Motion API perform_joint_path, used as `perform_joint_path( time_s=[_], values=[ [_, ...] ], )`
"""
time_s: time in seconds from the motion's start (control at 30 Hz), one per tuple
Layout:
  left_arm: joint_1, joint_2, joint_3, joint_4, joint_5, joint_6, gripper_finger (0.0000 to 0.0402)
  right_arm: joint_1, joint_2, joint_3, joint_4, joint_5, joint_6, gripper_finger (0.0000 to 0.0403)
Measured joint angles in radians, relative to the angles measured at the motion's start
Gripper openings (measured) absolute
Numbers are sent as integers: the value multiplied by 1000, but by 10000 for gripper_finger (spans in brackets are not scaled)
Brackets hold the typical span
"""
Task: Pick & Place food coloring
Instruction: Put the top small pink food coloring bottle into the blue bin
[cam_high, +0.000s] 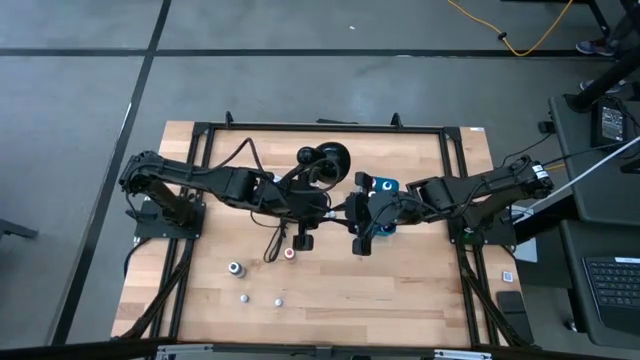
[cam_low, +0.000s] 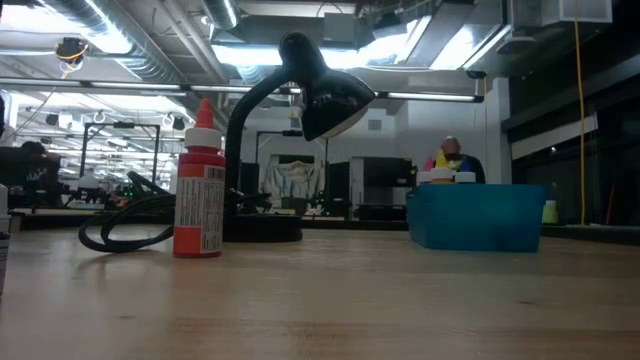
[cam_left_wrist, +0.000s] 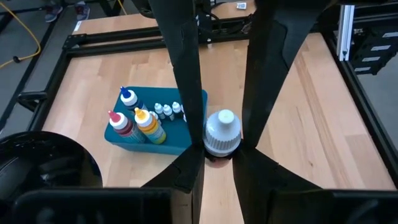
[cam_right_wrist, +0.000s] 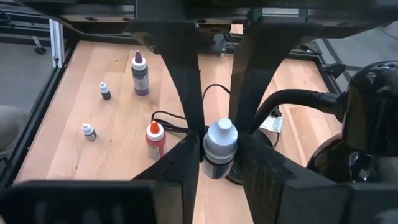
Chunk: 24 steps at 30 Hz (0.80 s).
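One small food coloring bottle (cam_left_wrist: 222, 127), white-capped with a dark body (cam_right_wrist: 219, 163), hangs high over the middle of the table. My left gripper (cam_left_wrist: 221, 154) and my right gripper (cam_right_wrist: 220, 155) meet on it tip to tip, both shut on it. More food coloring bottles stand in the teal box (cam_left_wrist: 155, 135). A red one (cam_right_wrist: 155, 140), a purple one (cam_right_wrist: 139, 73) and two tiny ones (cam_right_wrist: 104, 91) (cam_right_wrist: 89, 131) stand upright on the table. The low view shows neither gripper. My left gripper pinches the bottle just below its cap (cam_left_wrist: 217, 157) between its two fingers. It slants down from the table's left side. The bottle stands upright, cap up, lifted clear of the table. My right gripper has its two fingers (cam_left_wrist: 194, 124) against opposite sides of the same bottle at the cap's lower rim (cam_right_wrist: 219, 149). It slants down from the table's right side, facing the left gripper.
The black desk lamp (cam_high: 325, 160) stands at the far middle, and its cord (cam_right_wrist: 186, 121) loops on the wood below the grippers. The teal box (cam_high: 388, 188) sits just right of the lamp. The standing bottles (cam_high: 236, 268) (cam_high: 290, 253) are near the front left.
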Motion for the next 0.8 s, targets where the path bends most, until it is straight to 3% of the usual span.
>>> perform_joint_path(
  time_s=[0.17, 0.37, 0.8],
  values=[
    [0, 0, 0, -1, 0, -4, 68, 0, 0, 0, 5, 0, -16, 104],
    [3, 0, 0, -3, 4, -27, 83, 0, 0, 0, 9, 1, -17, 67],
    [5, 0, 0, -3, -47, -53, 175, 0, 0, 0, 10, 4, -14, 66]
  ],
)
